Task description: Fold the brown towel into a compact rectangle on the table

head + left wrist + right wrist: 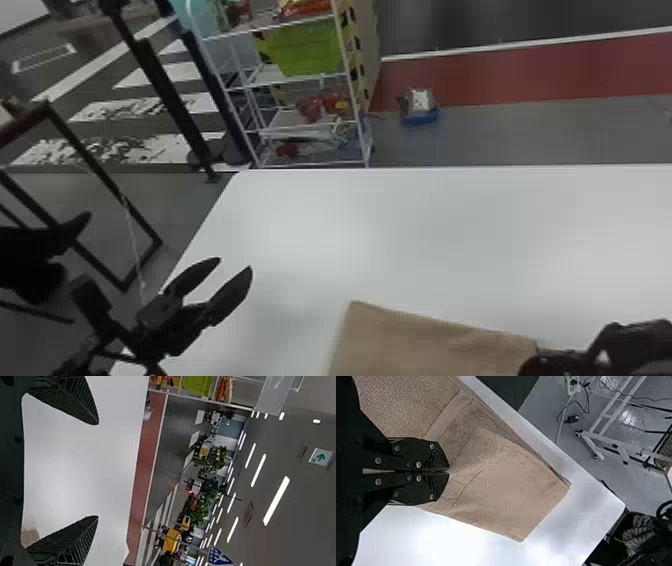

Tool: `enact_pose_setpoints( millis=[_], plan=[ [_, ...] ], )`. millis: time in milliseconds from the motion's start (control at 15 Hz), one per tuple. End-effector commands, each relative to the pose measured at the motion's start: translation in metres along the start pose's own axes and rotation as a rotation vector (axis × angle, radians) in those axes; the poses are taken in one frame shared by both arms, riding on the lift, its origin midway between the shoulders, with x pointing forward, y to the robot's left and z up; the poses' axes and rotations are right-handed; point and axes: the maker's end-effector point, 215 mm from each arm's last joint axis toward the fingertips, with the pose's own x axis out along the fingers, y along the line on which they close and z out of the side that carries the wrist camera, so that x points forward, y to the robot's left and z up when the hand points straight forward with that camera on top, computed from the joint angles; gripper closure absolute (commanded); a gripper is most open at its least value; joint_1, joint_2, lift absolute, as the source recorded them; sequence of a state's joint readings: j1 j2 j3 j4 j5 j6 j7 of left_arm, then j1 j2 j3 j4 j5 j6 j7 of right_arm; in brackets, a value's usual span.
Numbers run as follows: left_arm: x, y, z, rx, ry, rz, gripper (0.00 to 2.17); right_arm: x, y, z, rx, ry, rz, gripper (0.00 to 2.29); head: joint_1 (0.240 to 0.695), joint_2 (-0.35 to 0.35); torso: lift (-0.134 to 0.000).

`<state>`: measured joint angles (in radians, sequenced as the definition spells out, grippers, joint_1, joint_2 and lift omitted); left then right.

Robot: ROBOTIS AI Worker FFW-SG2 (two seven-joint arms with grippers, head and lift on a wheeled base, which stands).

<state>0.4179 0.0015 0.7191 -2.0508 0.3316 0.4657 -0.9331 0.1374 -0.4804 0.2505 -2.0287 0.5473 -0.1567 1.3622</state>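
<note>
The wide, smooth white worktop (450, 235) spreads out ahead of both end effectors. On it, directly under and in front of the right end effector, lies the brown, textured cloth towel (506, 490), folded over on itself in layers that don't quite line up. It looks soft, light and floppy, with no breakage to fear; the layers may slip over each other, or the whole thing skid on that slick top, if dragged fast. I'd take a folded edge near a corner, pinching every layer at once, and press the far side flat. The black right end effector (448, 471) has its fingers drawn together, apparently pinching the cloth; the black left end effector (235, 263) is spread wide and empty, well to the left of the towel.

Beyond the worktop, ahead of the left end effector, a white metal rack (320, 76) carries a bright green plastic bin (310, 47), whose contents I can't make out. Farther to that end effector's right, on the floor, a small blue tray (420, 119) holds a grey and white item (420, 100).
</note>
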Motion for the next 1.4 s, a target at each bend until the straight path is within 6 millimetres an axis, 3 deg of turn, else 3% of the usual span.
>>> enact_pose_setpoints(
  millis=[0,400,667,800,1333],
  plan=[
    [0.001,0.0,-0.003,-0.001,0.004,-0.004,0.03,-0.003,0.006,-0.002,0.018,0.006,0.008,1.14,0.695,0.35,-0.123],
    [0.002,0.0,-0.007,0.002,0.015,-0.014,0.03,-0.001,0.024,-0.009,0.033,0.019,0.038,1.14,0.695,0.35,-0.123],
    [0.003,-0.002,-0.008,0.012,0.025,-0.029,0.03,0.001,0.031,0.003,-0.039,-0.005,0.049,1.13,0.695,0.35,-0.123],
    [0.003,-0.001,-0.008,0.011,0.025,-0.029,0.03,0.001,0.033,-0.001,-0.044,0.013,0.054,1.0,0.695,0.35,-0.123],
    [0.002,0.001,-0.012,0.005,0.03,-0.025,0.03,0.0,0.057,-0.027,-0.163,0.112,0.126,0.89,0.695,0.35,-0.123]
  ],
)
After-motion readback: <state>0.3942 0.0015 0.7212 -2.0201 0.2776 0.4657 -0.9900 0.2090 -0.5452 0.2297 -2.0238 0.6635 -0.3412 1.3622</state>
